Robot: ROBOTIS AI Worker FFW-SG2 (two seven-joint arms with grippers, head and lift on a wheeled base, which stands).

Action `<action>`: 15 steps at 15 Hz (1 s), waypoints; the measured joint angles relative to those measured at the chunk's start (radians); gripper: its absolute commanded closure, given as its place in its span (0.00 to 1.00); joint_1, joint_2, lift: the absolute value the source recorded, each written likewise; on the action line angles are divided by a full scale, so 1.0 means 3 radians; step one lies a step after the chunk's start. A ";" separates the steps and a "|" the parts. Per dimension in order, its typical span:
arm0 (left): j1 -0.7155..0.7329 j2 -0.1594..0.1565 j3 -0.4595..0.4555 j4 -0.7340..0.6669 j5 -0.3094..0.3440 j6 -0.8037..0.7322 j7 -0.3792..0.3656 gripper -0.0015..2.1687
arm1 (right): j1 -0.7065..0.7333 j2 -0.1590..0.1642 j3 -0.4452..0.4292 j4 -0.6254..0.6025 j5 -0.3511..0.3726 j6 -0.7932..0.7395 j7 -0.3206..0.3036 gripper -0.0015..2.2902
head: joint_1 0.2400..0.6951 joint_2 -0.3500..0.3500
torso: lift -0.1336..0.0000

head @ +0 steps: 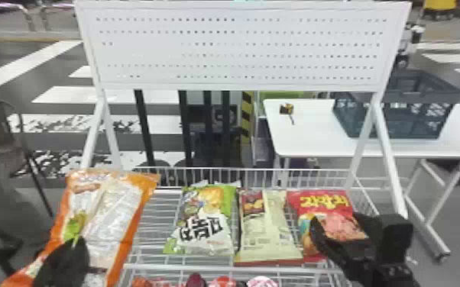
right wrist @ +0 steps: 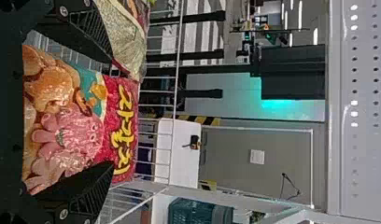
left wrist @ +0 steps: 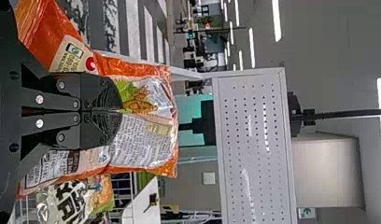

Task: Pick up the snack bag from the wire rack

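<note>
Red snack bag point(right wrist: 121, 114) on the wire rack point(head: 217, 268), right between the parted fingers of my right gripper point(right wrist: 110, 113)
And here's the one that matters; my right gripper is the nearer, with the bag's long axis running out along my fingers, its printed top edge just past my tips; one finger down each flank, the inner one squeezed in beside the pale bag point(head: 269, 229), so I'd close straight across the width and mind that neighbour; over on my other arm, my left gripper point(left wrist: 118, 111) is shut empty over the orange bag point(left wrist: 146, 135)
</note>
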 measured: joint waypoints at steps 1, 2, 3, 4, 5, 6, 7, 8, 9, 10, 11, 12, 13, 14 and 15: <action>-0.0015 0.0001 -0.0017 0.0021 -0.0008 0.0005 0.0000 0.87 | -0.0152 0.0000 -0.0018 0.0191 0.0019 -0.0012 0.0017 0.05 | 0.57 0.50 | 1.00; -0.0028 0.0001 -0.0031 0.0036 -0.0019 0.0007 -0.0001 0.87 | -0.0259 0.0000 -0.0035 0.0333 0.0032 -0.0028 0.0025 0.05 | 0.57 0.50 | 1.00; -0.0041 0.0001 -0.0046 0.0054 -0.0028 0.0009 0.0000 0.87 | -0.0364 0.0000 -0.0054 0.0475 0.0056 -0.0046 0.0027 0.05 | 0.57 0.50 | 1.00; -0.0056 0.0002 -0.0060 0.0071 -0.0034 0.0009 0.0000 0.87 | -0.0453 0.0000 -0.0077 0.0601 0.0092 -0.0053 0.0023 0.05 | 0.57 0.50 | 1.00; -0.0070 0.0004 -0.0076 0.0086 -0.0040 0.0009 0.0000 0.87 | -0.0527 0.0000 -0.0105 0.0709 0.0129 -0.0044 0.0024 0.06 | 0.57 0.50 | 1.00; -0.0081 0.0005 -0.0086 0.0096 -0.0043 0.0010 0.0000 0.87 | -0.0577 0.0000 -0.0130 0.0786 0.0154 -0.0023 0.0032 0.09 | 0.57 0.50 | 1.00; -0.0091 0.0005 -0.0092 0.0105 -0.0045 0.0013 0.0000 0.87 | -0.0619 0.0000 -0.0158 0.0850 0.0168 0.0020 0.0068 0.10 | 0.57 0.50 | 1.00; -0.0101 0.0005 -0.0095 0.0111 -0.0045 0.0017 0.0000 0.87 | -0.0644 0.0000 -0.0178 0.0893 0.0172 0.0079 0.0117 0.10 | 0.57 0.50 | 1.00; -0.0111 0.0005 -0.0098 0.0114 -0.0045 0.0023 0.0000 0.87 | -0.0656 0.0000 -0.0188 0.0914 0.0172 0.0133 0.0156 0.15 | 0.57 0.50 | 1.00; -0.0124 0.0006 -0.0105 0.0118 -0.0045 0.0032 0.0002 0.87 | -0.0660 0.0000 -0.0204 0.0924 0.0168 0.0201 0.0204 0.21 | 0.57 0.50 | 1.00; -0.0134 0.0008 -0.0113 0.0119 -0.0045 0.0037 0.0004 0.87 | -0.0663 0.0000 -0.0217 0.0925 0.0160 0.0291 0.0258 0.30 | 0.57 0.50 | 1.00; -0.0137 0.0009 -0.0118 0.0121 -0.0045 0.0039 0.0005 0.87 | -0.0664 0.0000 -0.0223 0.0917 0.0155 0.0382 0.0305 0.50 | 0.57 0.50 | 1.00; -0.0139 0.0010 -0.0120 0.0121 -0.0045 0.0040 0.0005 0.87 | -0.0666 0.0000 -0.0227 0.0901 0.0150 0.0478 0.0335 0.73 | 0.57 0.50 | 1.00; -0.0137 0.0011 -0.0120 0.0121 -0.0045 0.0041 0.0005 0.87 | -0.0665 0.0000 -0.0227 0.0884 0.0146 0.0549 0.0336 0.90 | 0.57 0.50 | 1.00; -0.0133 0.0013 -0.0120 0.0120 -0.0045 0.0041 0.0005 0.87 | -0.0661 0.0000 -0.0225 0.0870 0.0142 0.0582 0.0316 0.91 | 0.57 0.50 | 1.00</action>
